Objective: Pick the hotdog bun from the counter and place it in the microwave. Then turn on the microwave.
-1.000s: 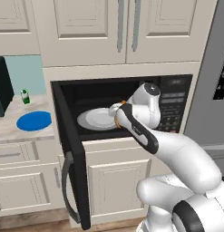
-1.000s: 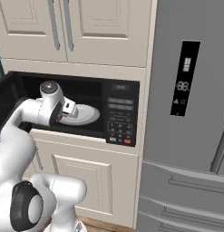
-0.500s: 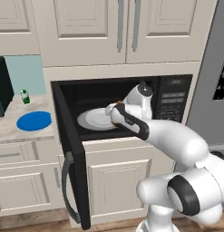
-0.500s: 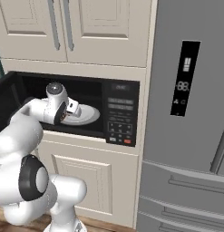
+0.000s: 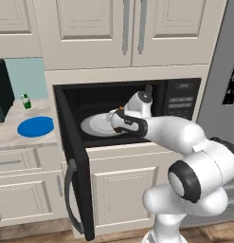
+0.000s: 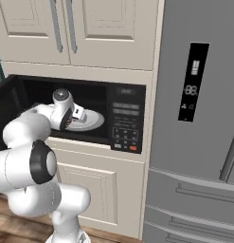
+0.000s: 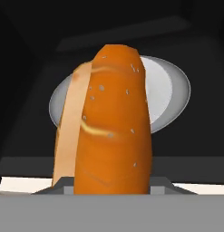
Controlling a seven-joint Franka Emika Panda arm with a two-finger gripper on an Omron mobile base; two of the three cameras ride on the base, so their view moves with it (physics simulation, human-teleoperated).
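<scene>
- Left base view: your arm reaches into the open microwave [image 5: 184, 97], its door swung out to the left. The end effector [image 5: 113, 118] sits at the edge of the white plate [image 5: 97, 124] inside. On the tabletop [image 5: 9, 137] to the left lie a round blue plate [image 5: 35, 126], a small green-capped bottle [image 5: 26, 100] and a dark box-shaped appliance [image 5: 2, 97], cut off by the frame. The bun is too small to make out here.
- Right base view: you see the button panel [image 6: 125, 126] and the grey fridge [image 6: 199, 118] beside it. The wrist hides the fingers, so the grip cannot be read from this side.
- Hand view: the hotdog bun [image 7: 111, 127] stands upright, clamped in the end effector, close to the lens, with the white plate behind it in the dark cavity. The fingertips show at the bottom, on either side of the bun.
- Against half a second ago, your hand has pushed deeper toward the plate.
</scene>
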